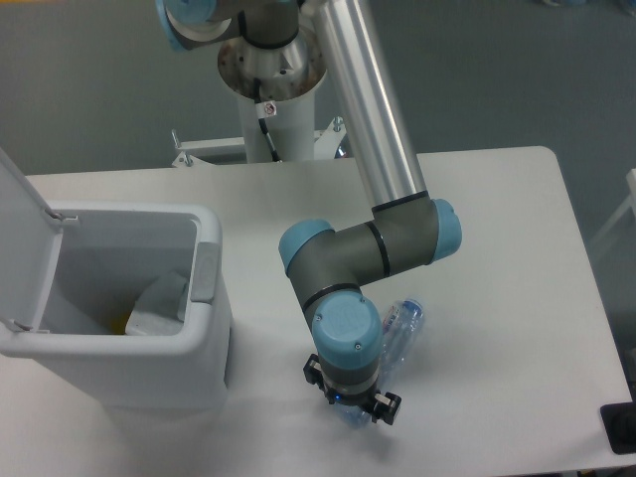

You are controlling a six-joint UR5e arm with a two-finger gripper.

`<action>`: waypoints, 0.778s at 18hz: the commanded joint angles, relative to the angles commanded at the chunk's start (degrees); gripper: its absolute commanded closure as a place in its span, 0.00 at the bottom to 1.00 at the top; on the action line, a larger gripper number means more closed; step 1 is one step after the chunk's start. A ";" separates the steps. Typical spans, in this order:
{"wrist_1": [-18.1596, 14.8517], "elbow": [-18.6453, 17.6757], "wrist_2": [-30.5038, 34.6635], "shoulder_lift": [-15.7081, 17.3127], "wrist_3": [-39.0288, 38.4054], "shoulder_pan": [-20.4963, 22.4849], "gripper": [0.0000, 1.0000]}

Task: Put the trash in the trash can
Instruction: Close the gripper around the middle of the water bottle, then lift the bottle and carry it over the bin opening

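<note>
My jaws (350, 408) hang low over the tabletop (497, 209) near its front edge, right at the lower end of the bottle (396, 332). My own wrist hides the fingertips, so I cannot tell whether they are apart or clamped on the plastic. The bottle lies on its side, its cap end pointing toward the back-right corner — the other end is hidden under me. The trash can (119, 343) stands at the left edge with its lid (18, 229) tipped up, and 1 whitish wrapper (159, 303) rests inside.
</note>
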 joint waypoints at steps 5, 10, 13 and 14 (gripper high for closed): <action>-0.09 -0.17 -0.70 1.32 0.09 0.00 0.54; 0.00 0.00 -0.88 2.72 0.00 0.26 0.76; 0.00 0.09 -3.24 5.79 0.09 1.75 0.77; -0.09 0.09 -5.86 7.19 0.00 2.54 0.77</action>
